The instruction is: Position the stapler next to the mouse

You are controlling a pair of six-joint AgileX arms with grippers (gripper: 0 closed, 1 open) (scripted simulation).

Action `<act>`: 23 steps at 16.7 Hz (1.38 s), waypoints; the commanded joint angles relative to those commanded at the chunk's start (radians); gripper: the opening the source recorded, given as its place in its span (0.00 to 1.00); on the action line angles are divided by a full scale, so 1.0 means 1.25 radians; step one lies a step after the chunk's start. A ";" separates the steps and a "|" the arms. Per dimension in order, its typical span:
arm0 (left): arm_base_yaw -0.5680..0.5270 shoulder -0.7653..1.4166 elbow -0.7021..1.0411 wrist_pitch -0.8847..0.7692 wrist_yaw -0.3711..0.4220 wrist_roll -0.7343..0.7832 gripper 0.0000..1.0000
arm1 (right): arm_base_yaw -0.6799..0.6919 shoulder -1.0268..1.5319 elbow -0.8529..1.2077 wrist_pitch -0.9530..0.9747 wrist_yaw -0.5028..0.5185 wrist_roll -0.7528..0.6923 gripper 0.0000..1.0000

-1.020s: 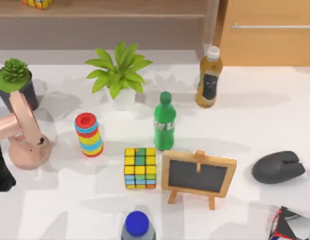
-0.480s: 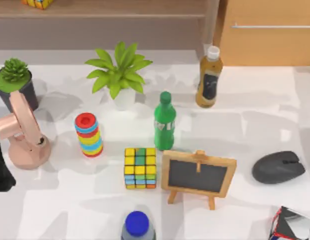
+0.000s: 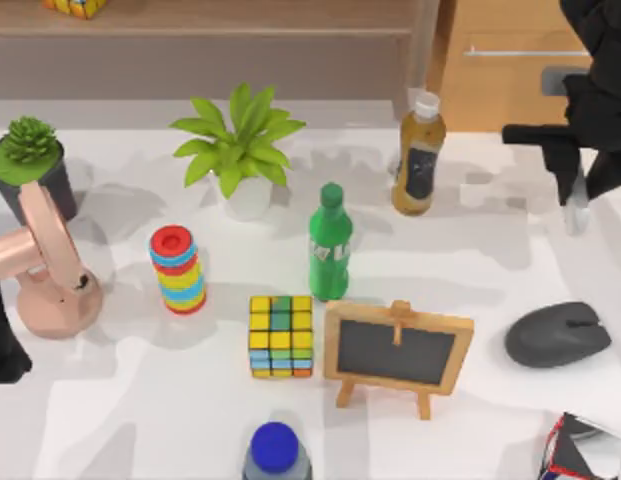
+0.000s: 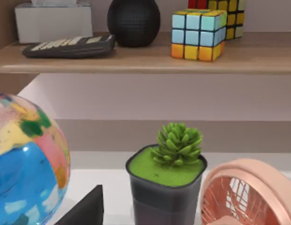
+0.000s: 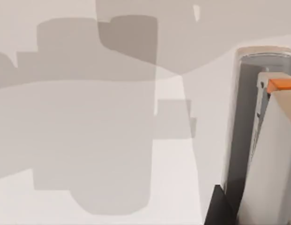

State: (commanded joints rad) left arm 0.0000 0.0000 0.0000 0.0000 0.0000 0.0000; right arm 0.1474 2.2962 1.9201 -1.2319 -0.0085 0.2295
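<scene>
My right tool (image 3: 578, 190) hangs over the bench's (image 3: 140, 420) far right, clamped on the stapler (image 5: 262, 140). I'd lower it upright just beside the mouse (image 3: 557, 335), near right, without nudging it.

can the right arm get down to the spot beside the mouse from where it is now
Probably yes. The right tool hangs at the table's far right, holding the stapler. The mouse lies nearer the front edge with bare table between them; the chalkboard stands off to its left.
</scene>
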 joint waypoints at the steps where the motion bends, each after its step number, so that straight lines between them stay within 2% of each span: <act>1: 0.000 0.000 0.000 0.000 0.000 0.000 1.00 | 0.015 0.020 0.035 -0.005 -0.001 -0.003 0.00; 5: 0.000 0.000 0.000 0.000 0.000 0.000 1.00 | 0.042 0.048 0.092 -0.010 0.000 -0.009 0.00; 12: 0.000 0.000 0.000 0.000 0.000 0.000 1.00 | 0.034 0.044 0.089 -0.015 -0.003 -0.003 0.00; 23: 0.000 0.000 0.000 0.000 0.000 0.000 1.00 | -0.001 0.037 0.040 -0.119 -0.054 0.033 0.00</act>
State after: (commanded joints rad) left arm 0.0000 0.0000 0.0000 0.0000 0.0000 0.0000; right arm 0.1464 2.3419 1.9696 -1.3805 -0.0759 0.2705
